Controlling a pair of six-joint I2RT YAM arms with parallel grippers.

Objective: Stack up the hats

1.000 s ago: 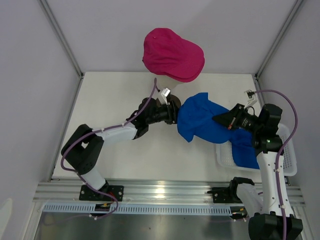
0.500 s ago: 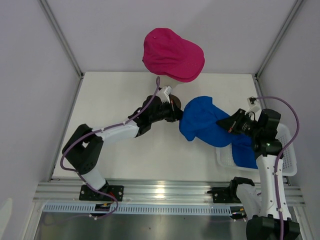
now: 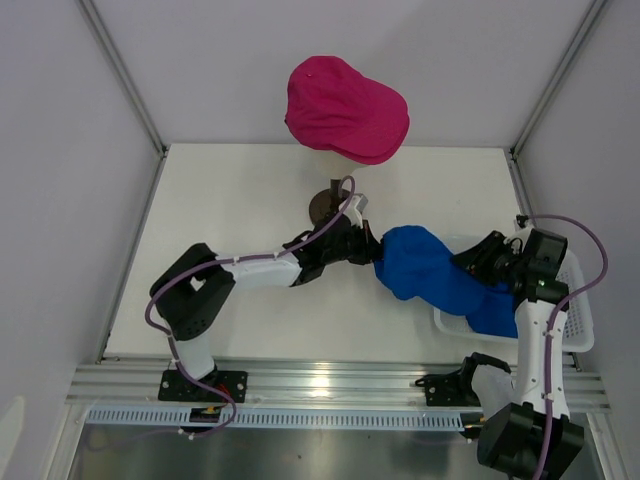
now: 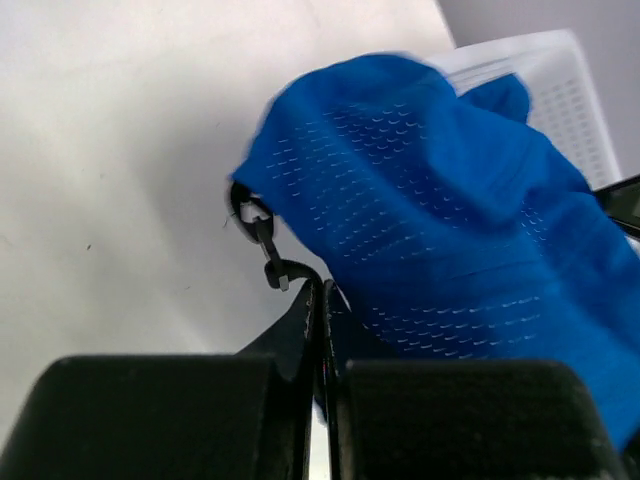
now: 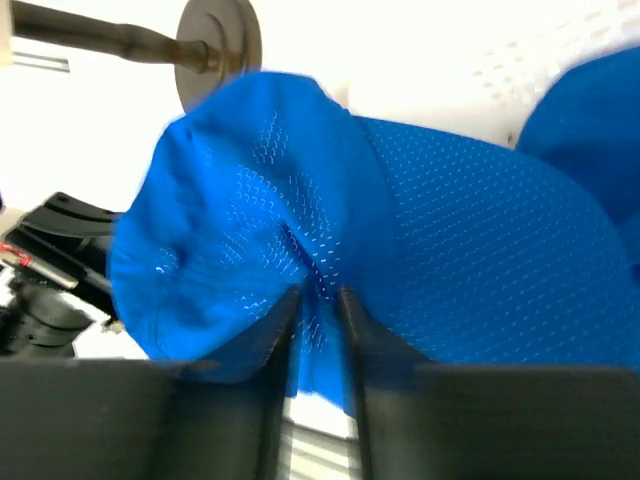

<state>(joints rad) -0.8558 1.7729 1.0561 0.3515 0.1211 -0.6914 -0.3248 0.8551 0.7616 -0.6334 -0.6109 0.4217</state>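
White tabletop (image 3: 230, 200) and pale walls framed our work. We held the blue hat (image 3: 425, 265) right of centre in the top view. Our left gripper (image 3: 375, 252) was pinched onto its rim and our right gripper (image 3: 470, 262) was opening at a fold of its crown, likely to let go of the cap. The pink hat (image 3: 345, 108), our probable target, sat at upper centre above a dark stand (image 3: 322, 205). A second blue hat (image 3: 495, 310) lay in the basket (image 3: 580, 300) at lower right.

Arms reaching toward each other
Left arm (image 3: 260, 268) stretched low to the right, left gripper (image 3: 372, 250) pinched on the blue cap (image 3: 425, 275); right arm (image 3: 535, 320) bent leftward, right gripper (image 3: 468, 262) opening at it.
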